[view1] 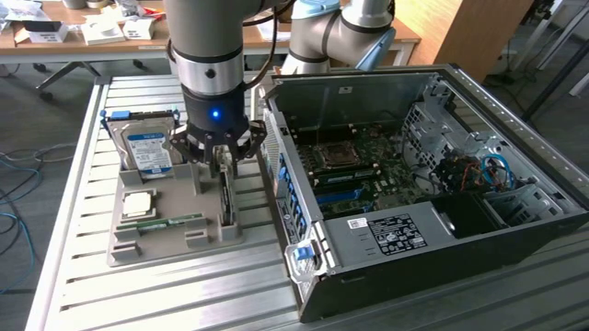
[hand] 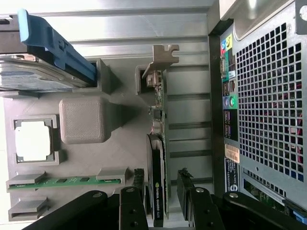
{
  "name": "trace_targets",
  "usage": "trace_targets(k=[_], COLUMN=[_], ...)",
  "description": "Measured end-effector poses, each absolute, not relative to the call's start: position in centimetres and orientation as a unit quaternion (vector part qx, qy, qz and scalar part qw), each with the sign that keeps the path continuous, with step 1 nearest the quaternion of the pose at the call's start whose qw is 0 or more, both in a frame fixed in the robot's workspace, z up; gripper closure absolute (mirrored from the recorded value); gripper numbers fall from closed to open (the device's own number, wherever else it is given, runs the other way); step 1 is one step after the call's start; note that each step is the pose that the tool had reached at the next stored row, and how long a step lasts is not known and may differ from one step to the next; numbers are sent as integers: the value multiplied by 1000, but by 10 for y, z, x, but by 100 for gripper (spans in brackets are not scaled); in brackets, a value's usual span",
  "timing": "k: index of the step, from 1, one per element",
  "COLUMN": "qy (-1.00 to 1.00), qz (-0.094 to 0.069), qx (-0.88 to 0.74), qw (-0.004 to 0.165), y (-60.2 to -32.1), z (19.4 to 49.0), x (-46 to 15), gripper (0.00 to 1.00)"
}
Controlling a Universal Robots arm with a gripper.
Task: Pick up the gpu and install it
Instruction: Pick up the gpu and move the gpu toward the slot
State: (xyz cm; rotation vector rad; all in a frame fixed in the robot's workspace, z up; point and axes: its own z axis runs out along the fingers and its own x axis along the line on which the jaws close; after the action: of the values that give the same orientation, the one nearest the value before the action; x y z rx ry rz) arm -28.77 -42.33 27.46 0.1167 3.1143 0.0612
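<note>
The gpu (view1: 225,198) stands on edge in a slot of the grey holder (view1: 156,245), just beside the open computer case (view1: 414,200). In the wrist view the gpu (hand: 158,120) is a thin dark card with its grey metal bracket at the far end. My gripper (view1: 223,164) hangs right over it, open. Its black fingers (hand: 139,187) reach down on either side of the card's near end, with a small gap on each side. Nothing is gripped.
The holder (hand: 115,148) also carries a hard drive (view1: 147,148) with a blue label, a square processor chip (view1: 138,203) and a green memory stick (view1: 170,223). The case lies on its side with the motherboard (view1: 354,165) exposed. Its perforated rear panel (hand: 268,105) is close to the gpu.
</note>
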Motion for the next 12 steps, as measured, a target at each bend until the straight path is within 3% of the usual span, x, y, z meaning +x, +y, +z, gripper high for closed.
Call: trace_targets(k=[12], qy=[999], qz=[20], qx=[37], qw=[12], y=[-423], z=[262], x=[-288], gripper=[58])
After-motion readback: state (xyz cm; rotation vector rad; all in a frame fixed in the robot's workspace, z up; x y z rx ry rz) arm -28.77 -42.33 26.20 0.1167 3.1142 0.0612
